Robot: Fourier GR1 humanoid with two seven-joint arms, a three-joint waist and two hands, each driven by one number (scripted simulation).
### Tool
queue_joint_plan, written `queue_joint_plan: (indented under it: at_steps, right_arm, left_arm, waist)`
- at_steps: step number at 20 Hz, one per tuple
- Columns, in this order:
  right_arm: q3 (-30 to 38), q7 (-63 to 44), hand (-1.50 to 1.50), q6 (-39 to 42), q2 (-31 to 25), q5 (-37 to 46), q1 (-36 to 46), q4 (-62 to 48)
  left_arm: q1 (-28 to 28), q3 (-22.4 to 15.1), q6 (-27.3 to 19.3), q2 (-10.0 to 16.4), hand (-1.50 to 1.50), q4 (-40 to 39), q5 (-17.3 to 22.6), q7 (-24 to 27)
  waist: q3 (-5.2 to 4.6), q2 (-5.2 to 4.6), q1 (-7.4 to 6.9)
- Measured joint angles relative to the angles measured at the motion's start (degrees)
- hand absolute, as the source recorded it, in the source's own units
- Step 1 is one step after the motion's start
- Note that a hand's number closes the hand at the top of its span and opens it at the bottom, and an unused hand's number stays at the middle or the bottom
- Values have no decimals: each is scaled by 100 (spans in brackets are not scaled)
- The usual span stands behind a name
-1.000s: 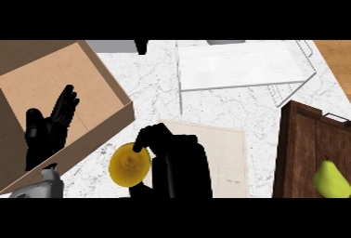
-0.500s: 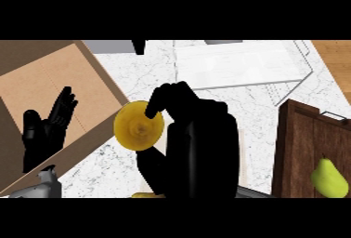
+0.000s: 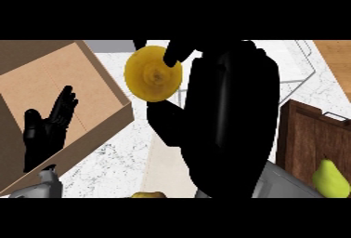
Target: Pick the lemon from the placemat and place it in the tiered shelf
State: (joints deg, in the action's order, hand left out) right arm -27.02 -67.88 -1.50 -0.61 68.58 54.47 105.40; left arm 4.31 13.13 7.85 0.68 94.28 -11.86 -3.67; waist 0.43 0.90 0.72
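My right hand [image 3: 226, 116] fills the middle of the head view, raised close to the camera, with its fingertips pinching the yellow lemon [image 3: 152, 74]. The lemon shows at the hand's upper left, high above the counter. The placemat is partly hidden under the hand. The pale tiered shelf [image 3: 302, 69] shows only as a thin edge at the upper right, mostly behind the hand. My left hand [image 3: 47, 128] rests open at the left, fingers up, over the tan cardboard box.
A tan cardboard box [image 3: 61, 88] lies at the left. A dark wooden crate [image 3: 312, 139] stands at the right with a green pear [image 3: 331, 179] inside it. My grey left forearm [image 3: 47, 179] shows at the lower left. A small yellow object [image 3: 147, 195] peeks at the bottom edge.
My right hand has lifted the lemon up from the placemat and carried it toward the far side, nearer the camera. The left hand has stayed still.
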Motion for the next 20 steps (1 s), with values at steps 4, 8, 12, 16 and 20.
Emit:
queue_joint_plan:
  at_steps: [4,8,12,16,20]
  right_arm:
    - [504,133,150,227,13,148,310,-211]
    - [926,354,150,422,23,252,599,-508]
    - [1273,573,150,588,-103,298,829,-796]
    - [1540,788,150,658,-259,348,962,-1094]
    - [1639,964,150,561,-351,527,933,-1492]
  left_arm:
    - [7,-35,-59,6,0,6,-11,-14]
    - [34,-58,-62,14,0,-15,-30,20]
    - [30,-104,-156,37,0,-33,-14,53]
    - [55,-124,-154,35,0,-45,-31,64]
    - [81,-139,-138,32,0,-57,-19,60]
  waist:
    - [7,-13,-17]
    - [18,-21,-37]
    - [27,-29,-52]
    - [29,-38,-77]
    - [31,-52,-107]
